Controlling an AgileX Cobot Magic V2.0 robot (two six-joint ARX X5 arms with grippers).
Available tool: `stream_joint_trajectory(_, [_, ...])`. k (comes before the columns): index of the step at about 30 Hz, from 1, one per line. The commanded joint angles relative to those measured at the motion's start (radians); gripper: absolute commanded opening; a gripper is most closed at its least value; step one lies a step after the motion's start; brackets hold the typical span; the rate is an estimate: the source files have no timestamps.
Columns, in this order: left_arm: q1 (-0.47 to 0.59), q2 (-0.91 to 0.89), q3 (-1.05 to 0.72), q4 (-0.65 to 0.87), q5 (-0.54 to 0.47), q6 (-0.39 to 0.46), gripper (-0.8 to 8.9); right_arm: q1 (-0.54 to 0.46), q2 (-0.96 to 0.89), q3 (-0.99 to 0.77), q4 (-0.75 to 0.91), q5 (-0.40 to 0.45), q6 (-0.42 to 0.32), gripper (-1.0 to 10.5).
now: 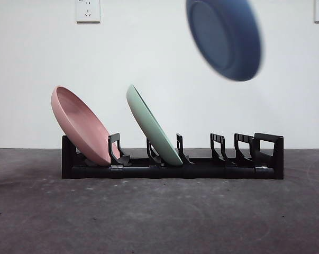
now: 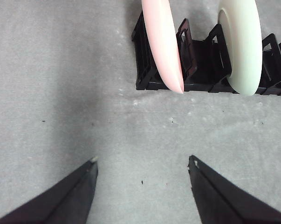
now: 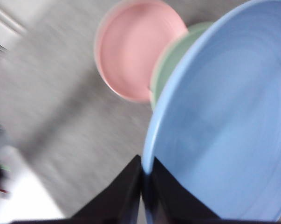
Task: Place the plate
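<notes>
Currently, front view: round blue plastic plate (image 1: 225, 38) is airborne at about 1 o'clock in frame, tilted, blurred, well above the black slotted dish rack (image 1: 172, 169) on the grey table (image 1: 159, 217). Neither gripper shows in this view. Round pink plate (image 1: 80, 125) leans in the rack's slot at the 9 o'clock end; round pale-green plate (image 1: 153, 126) leans in the next slot toward 3 o'clock. Slots at the 3 o'clock end hold nothing. Two white wall sockets (image 1: 88, 10) up at 11 and 2 o'clock.

Left wrist view: left gripper (image 2: 142, 165) has jaws spread wide, nothing between them, hovering over bare table (image 2: 61, 93). Rack end (image 2: 201, 60) visible beyond it with pink plate (image 2: 162, 42) and green plate (image 2: 243, 44) edge-on.

Right wrist view: right gripper (image 3: 142, 179) is clamped narrow on the blue plate's (image 3: 224, 135) rim. Pink plate (image 3: 135, 49) and a sliver of green plate (image 3: 173, 60) sit behind it. Heavy motion blur.
</notes>
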Motion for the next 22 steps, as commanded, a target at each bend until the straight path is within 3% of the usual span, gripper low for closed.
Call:
stream_joint_trajectory(1, [-0.003, 0.005, 0.019, 0.011, 0.005, -0.001, 3.12, 0.068, -0.045, -0.006, 0.012, 0.139, -0.044, 0.1])
stream_joint_trajectory(6, [-0.003, 0.006, 0.019, 0.028, 0.005, -0.002, 3.12, 0.159, -0.144, -0.142, 0.031, 0.292, -0.044, 0.1])
stream_joint_trajectory(14, [-0.003, 0.006, 0.019, 0.055, 0.005, -0.001, 3.12, 0.319, -0.332, -0.574, 0.203, 0.455, -0.021, 0.1])
stream_joint_trajectory(22, [-0.003, 0.006, 0.019, 0.055, 0.005, -0.001, 3.12, 0.519, -0.338, -0.809, 0.252, 0.692, -0.011, 0.1])
